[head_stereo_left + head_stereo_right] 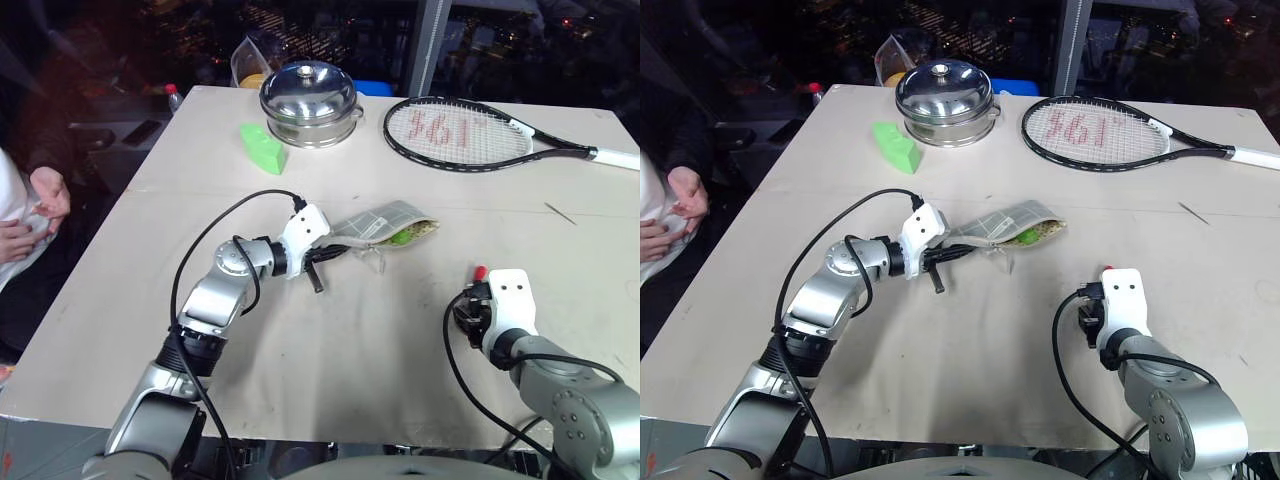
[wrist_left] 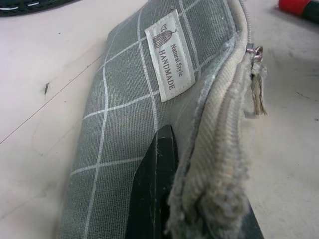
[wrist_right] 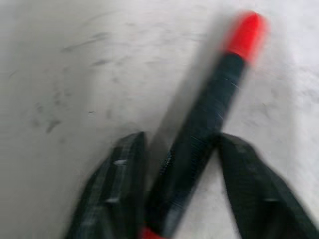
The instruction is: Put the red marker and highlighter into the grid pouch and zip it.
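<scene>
Grey grid-lined fabric pouch [image 2: 149, 99] is pinched in my left jaws; my right jaws flank the red-capped black marker [image 3: 214, 109], unclamped.

A: What's under my left gripper [image 1: 335, 245]?
B: The grid pouch [image 1: 388, 222], pinched at its near end, highlighter [image 1: 400, 238] green in the mouth.
A: My right gripper [image 1: 470, 290]?
B: Low over the table [image 1: 330, 350]; the red marker [image 1: 480, 272] pokes past it.

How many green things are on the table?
2: a green block beside the steel pot, and a highlighter inside the open pouch. More may hide inside.
</scene>
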Controlling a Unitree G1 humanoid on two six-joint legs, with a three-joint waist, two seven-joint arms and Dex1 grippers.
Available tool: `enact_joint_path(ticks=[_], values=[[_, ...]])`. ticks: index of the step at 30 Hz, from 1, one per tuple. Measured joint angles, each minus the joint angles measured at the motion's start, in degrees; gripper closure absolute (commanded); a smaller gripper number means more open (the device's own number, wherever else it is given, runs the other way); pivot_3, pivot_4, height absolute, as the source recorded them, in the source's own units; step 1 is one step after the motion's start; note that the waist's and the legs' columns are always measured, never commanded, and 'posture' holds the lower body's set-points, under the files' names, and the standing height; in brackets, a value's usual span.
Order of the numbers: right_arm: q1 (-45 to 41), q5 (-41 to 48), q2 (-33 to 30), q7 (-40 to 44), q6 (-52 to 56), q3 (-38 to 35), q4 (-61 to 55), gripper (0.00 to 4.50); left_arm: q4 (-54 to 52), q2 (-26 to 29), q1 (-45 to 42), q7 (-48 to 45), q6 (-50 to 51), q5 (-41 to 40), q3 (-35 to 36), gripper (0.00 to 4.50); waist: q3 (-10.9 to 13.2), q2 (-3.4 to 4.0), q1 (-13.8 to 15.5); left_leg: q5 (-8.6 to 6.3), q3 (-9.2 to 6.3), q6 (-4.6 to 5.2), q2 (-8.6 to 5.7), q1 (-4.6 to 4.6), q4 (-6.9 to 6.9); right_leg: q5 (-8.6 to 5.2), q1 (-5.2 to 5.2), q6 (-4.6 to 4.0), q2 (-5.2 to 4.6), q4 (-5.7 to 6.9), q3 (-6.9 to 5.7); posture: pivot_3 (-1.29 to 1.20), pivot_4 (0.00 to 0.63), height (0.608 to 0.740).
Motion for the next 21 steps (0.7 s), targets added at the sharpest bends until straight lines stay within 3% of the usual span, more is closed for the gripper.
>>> enact_joint_path(ticks=[2,4,7,9,13,21], values=[[-1.17,1.61,-5.74,2.73,-0.08,1.12,0.1,4.28,-0.15,-0.27,0.2,0.29,0.34,-0.06,0.02,4.5,0.01,0.02,0.19,-0.02,-0.01,0.04,-0.09,-0.03,0.02,0.0,0.0,0.0,-0.13,-0.03,-0.04,0.0,0.15,0.74],[-2.57,2.56,-14.46,6.0,-0.5,2.38,0.61,4.29,-0.58,-0.44,0.39,0.42,0.66,-0.16,0.05,4.5,0.07,0.11,0.35,-0.12,-0.01,0.22,-0.22,-0.08,0.08,-0.04,0.01,-0.06,-0.24,-0.06,-0.03,0.0,0.15,0.74],[-4.34,3.26,-36.81,15.53,-6.71,3.33,0.95,4.29,-1.36,-0.76,0.8,0.47,2.06,-0.74,0.33,4.5,0.34,0.5,0.13,-0.19,0.1,0.38,-0.37,-0.14,0.09,-0.05,-0.03,0.02,-0.36,-0.12,0.05,0.0,0.15,0.74],[-6.23,3.13,-48.44,23.58,-15.77,4.53,0.88,4.29,-1.45,-0.89,0.57,0.33,2.58,-0.84,0.49,4.5,0.36,0.46,-0.03,-0.19,0.03,0.37,-0.3,-0.12,0.03,-0.11,-0.02,0.22,-0.23,-0.11,0.03,0.0,0.15,0.74],[-14.89,3.29,-53.64,31.45,-24.62,8.62,4.62,4.29,-1.99,-1.28,0.03,-0.19,2.82,-1.08,0.47,4.5,0.41,0.41,-0.14,-0.16,-0.02,0.3,0.01,-0.09,-0.01,-0.15,-0.04,0.23,0.12,-0.08,-0.01,0.0,0.15,0.74],[-28.47,-1.25,-50.91,35.4,-29.61,25.09,12.63,4.29,-4.12,-2.77,0.23,-2.24,1.76,-1.25,-2.18,4.5,0.46,0.38,0.19,-0.16,0.05,0.3,-0.23,-0.2,0.11,-0.07,-0.04,0.14,-0.27,-0.11,-0.01,0.0,0.15,0.74]])
